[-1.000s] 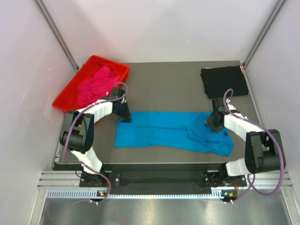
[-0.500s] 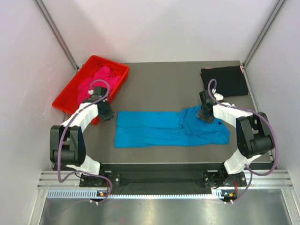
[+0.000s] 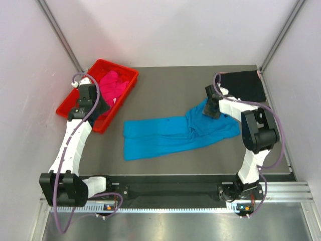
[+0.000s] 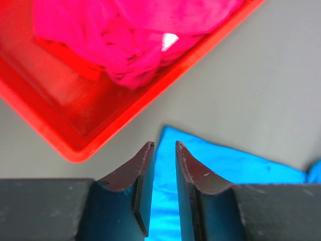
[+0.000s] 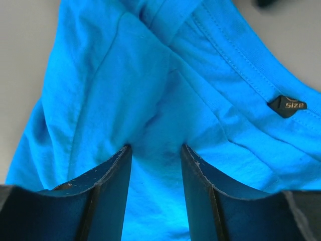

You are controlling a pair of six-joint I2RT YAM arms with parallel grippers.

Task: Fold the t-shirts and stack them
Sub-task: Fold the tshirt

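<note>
The turquoise t-shirt (image 3: pixel 170 134) lies stretched across the table's middle, its right end pulled toward the back. My right gripper (image 3: pixel 210 108) presses on that end; in the right wrist view its jaws (image 5: pixel 155 148) are part open on the turquoise cloth (image 5: pixel 125 65). My left gripper (image 3: pixel 99 106) hovers over the tray's near corner, narrowly open and empty (image 4: pixel 164 145), apart from the shirt's left corner (image 4: pixel 225 165). The magenta-pink t-shirt (image 3: pixel 113 83) lies crumpled in the red tray (image 3: pixel 70 108). The black t-shirt (image 3: pixel 241 86) lies folded at the back right.
The red tray's rim (image 4: pixel 75 125) lies right in front of my left fingers. A small black size label (image 5: pixel 287 105) shows on the turquoise shirt's collar. Grey walls close in both sides, and the table's front edge runs along the arm bases.
The left gripper let go of the shirt's left corner and swung back-left over the tray. The right gripper dragged the shirt's right end toward the back, skewing the shirt.
</note>
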